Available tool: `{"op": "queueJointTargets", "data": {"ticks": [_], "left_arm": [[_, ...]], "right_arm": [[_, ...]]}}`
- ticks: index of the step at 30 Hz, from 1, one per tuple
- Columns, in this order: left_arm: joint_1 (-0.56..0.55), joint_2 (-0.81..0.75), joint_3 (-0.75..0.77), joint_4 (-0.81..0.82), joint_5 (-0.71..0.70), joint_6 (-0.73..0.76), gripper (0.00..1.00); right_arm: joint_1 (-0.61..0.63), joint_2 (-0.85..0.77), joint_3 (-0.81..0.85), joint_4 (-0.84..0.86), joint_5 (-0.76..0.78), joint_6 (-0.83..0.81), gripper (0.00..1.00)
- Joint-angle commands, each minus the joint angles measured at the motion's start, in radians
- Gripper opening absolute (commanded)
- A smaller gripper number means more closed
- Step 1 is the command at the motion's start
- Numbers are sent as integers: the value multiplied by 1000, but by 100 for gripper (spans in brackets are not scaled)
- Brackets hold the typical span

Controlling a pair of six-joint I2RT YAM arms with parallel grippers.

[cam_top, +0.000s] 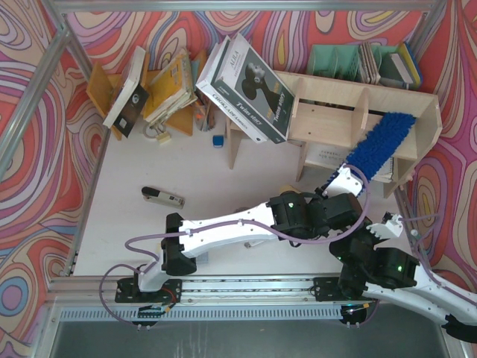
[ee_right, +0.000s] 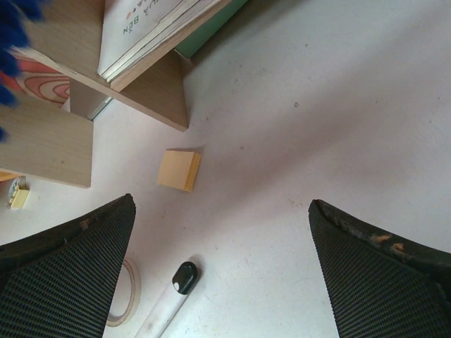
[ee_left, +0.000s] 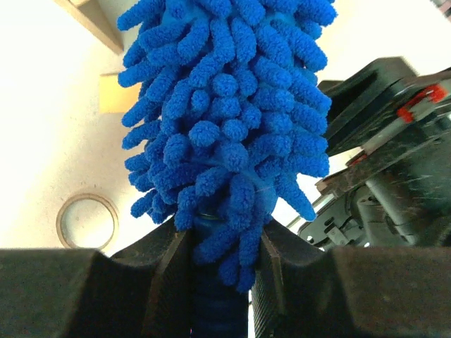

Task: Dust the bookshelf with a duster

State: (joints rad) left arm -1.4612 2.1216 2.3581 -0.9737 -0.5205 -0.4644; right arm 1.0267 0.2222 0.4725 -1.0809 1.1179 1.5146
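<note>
The light plywood bookshelf (cam_top: 328, 83) stands at the back right, with books in its right compartment. The fluffy blue duster (cam_top: 381, 140) slants up and to the right across the front of that right section. My left gripper (cam_top: 343, 176) is shut on the duster's handle at its lower end. In the left wrist view the duster's head (ee_left: 225, 120) fills the middle, and the handle sits clamped between the pads of the left gripper (ee_left: 222, 274). My right gripper (cam_top: 389, 224) hovers near the front right, open and holding nothing. In its own view the right gripper (ee_right: 222, 274) is above the table beside the bookshelf's foot (ee_right: 49, 141).
A yellow sticky-note pad (ee_right: 180, 170), a white-and-black marker pen (ee_right: 173, 296) and a tape ring (ee_left: 87, 222) lie on the table under the arms. A teal file organizer (cam_top: 335, 60) stands behind the shelf. A large box (cam_top: 246, 78) leans on the shelf's left end. An orange book rack (cam_top: 100, 89) stands back left, and a stapler (cam_top: 162, 197) lies mid-left.
</note>
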Motion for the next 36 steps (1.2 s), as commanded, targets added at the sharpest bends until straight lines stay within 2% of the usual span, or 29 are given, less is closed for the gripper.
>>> {"op": "queueJointTargets", "data": {"ticks": [1,6,13,18,24,31,36], "left_arm": [[1,-46,-69,27,-32,-89,0],[-14,-51,-84,0,-55,-114,0],[-33,-88,-111,-83,-188,-208,0],[-45,-95,-134,-80,-201,-259,0],[-66,-44,-87,23,-85,-161,0],[-69,67,70,17,64,-82,0],[-88,73,77,39,102,-40,0]], "right_arm": [[-1,-17,0,12,34,-9,99],[0,-18,1,13,32,-10,99],[-1,-19,1,13,31,-10,99],[-1,-20,-1,15,31,-13,99],[-1,-20,0,15,31,-12,99],[0,-22,1,9,31,-6,99],[0,-22,1,8,32,-4,99]]}}
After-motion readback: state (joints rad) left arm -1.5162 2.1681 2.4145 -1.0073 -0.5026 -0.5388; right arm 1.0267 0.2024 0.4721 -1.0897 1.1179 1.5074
